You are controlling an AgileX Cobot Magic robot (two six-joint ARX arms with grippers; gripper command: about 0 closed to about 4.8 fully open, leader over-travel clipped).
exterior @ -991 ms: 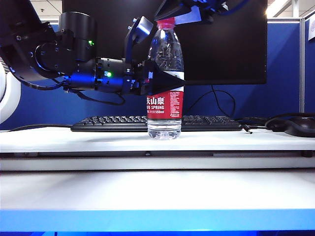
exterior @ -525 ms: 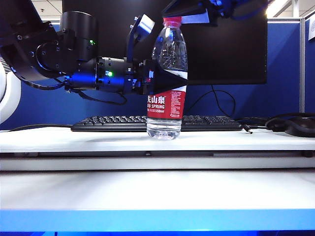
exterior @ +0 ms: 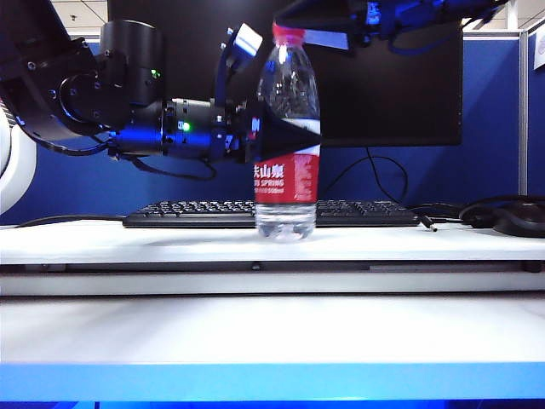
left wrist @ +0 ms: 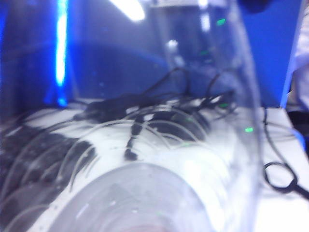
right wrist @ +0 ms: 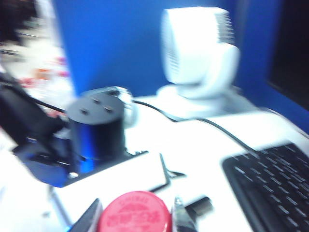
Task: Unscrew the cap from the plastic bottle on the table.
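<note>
Plastic bottle [exterior: 286,162] stands upright on the white table [exterior: 170,243], directly in front of a black keyboard [exterior: 196,213] and a dark monitor [exterior: 400,85]. Its red and white label [exterior: 285,179] faces the exterior camera, and the clear lower part touches the table surface.

From the left of the exterior view, the left gripper [exterior: 285,136] reaches in level and is clamped on the bottle's body at the upper part of the label; one black wedge-shaped finger [exterior: 285,136] lies across the front of the bottle. In the left wrist view, the ribbed clear wall of the bottle [left wrist: 159,159] fills almost the whole picture, very close to the lens, and the fingers themselves are not visible there.

The red cap [exterior: 288,35] is on the neck of the bottle. The right gripper [exterior: 294,32] reaches in about level from the upper right of the exterior view and sits at the cap. In the right wrist view, the cap [right wrist: 134,212] is seen from above, with one dark fingertip [right wrist: 88,217] on each side of it, very close to its ribbed edge. The picture is blurred, so I cannot tell if these jaws really press the cap or only stand just beside it.

Behind the bottle in the right wrist view there is a white fan [right wrist: 200,53], and a black cable [right wrist: 212,128] runs over the table.
</note>
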